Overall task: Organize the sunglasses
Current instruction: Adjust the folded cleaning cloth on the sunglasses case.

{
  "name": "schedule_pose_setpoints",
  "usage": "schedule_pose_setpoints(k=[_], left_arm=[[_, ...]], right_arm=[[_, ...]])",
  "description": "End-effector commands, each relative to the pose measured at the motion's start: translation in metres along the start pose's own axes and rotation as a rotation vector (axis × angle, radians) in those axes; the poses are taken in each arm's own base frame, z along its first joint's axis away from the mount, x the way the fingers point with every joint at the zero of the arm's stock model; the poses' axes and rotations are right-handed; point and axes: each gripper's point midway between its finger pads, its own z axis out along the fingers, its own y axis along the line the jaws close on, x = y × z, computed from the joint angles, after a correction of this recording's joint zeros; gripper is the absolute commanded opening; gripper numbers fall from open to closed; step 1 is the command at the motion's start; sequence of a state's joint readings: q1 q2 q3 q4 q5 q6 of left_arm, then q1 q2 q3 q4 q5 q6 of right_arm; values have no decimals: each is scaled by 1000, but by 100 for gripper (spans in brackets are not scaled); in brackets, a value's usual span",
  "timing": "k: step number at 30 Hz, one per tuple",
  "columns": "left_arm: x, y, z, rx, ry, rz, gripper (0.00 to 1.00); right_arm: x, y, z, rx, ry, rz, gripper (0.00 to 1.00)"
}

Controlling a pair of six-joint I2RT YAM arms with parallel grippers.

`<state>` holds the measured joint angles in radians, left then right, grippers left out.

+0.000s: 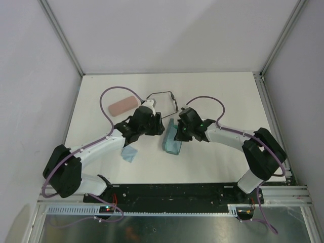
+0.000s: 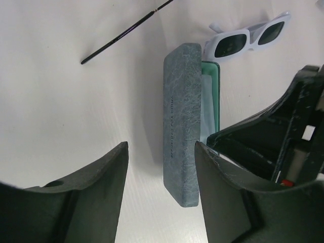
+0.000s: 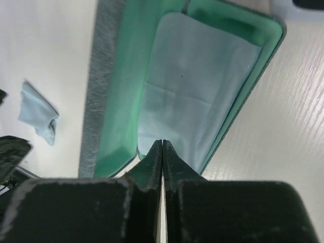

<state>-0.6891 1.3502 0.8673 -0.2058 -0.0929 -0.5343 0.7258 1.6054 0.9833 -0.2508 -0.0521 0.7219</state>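
Observation:
The white-framed sunglasses (image 2: 250,38) lie on the table beyond the open blue-grey case (image 2: 181,121), and are hidden in the top view behind my right gripper. The black wire-framed sunglasses (image 1: 164,98) rest farther back; one slim arm (image 2: 121,36) shows in the left wrist view. My left gripper (image 2: 161,147) is open well above the table, by the case's upright lid, holding nothing. My right gripper (image 3: 162,143) is shut, its tips at the near end of the case's green tray (image 3: 119,101), over the light-blue cloth (image 3: 197,86) lying inside. Nothing shows between its jaws.
A pink case (image 1: 124,106) lies closed at the back left. A second light-blue cloth (image 1: 129,153) is crumpled on the table left of the open case (image 1: 173,140). Both arms meet near the table's middle, wrists close together.

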Motion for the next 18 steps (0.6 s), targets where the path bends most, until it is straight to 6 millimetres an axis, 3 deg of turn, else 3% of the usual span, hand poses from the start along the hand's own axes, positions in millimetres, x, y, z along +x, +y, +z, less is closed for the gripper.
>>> schedule_pose_setpoints(k=[1,10,13,18], left_arm=[[-20,-7,4,35,-48,-33,60],[-28,10,1,8,-74,-53,61],[-33,18,-4,-4,-95,-62,63],[-39,31,-16,-21,-133,-76,64]], right_arm=[[10,-3,13,10,14,33,0],[30,-28,27,90,67,36,0],[17,-20,20,42,39,37,6],[-24,-7,-8,-56,-54,35,22]])
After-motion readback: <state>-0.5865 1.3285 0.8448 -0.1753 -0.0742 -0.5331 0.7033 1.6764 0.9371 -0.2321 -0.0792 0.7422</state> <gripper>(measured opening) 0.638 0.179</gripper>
